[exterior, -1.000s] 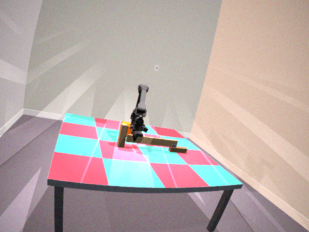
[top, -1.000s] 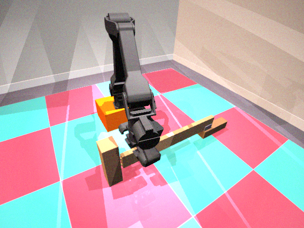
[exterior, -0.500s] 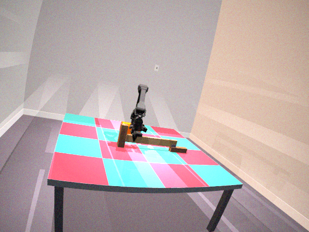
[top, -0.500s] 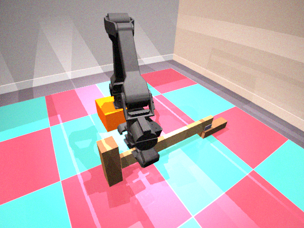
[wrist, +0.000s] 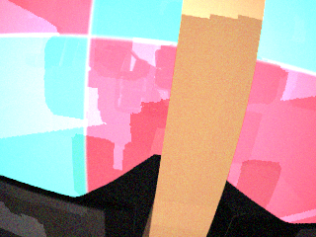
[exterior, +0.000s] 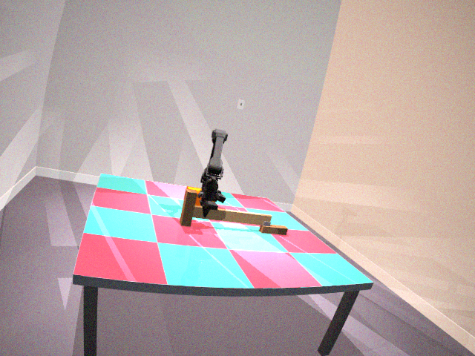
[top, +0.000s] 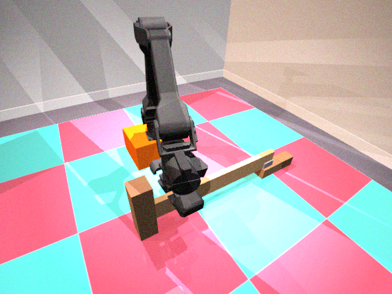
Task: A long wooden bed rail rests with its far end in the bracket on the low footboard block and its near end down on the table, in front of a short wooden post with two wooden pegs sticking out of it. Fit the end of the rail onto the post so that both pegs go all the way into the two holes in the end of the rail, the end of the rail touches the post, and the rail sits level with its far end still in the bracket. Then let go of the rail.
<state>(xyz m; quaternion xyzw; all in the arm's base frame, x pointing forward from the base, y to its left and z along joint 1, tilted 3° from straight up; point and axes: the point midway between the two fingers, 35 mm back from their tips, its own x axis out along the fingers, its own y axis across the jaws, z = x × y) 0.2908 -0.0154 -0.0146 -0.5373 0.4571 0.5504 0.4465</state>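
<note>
The long wooden rail stands on edge above the table and looks about level. Its near end meets the side of the short wooden post; no gap and no pegs show there, and the holes are hidden. Its far end sits in the grey bracket on the low footboard block. My gripper is shut on the rail, a short way from the post, with one finger on each side.
An orange box stands behind the post and the gripper, close to the arm. The checkered table reaches well in front of the rail. Grey and beige walls stand beyond the table.
</note>
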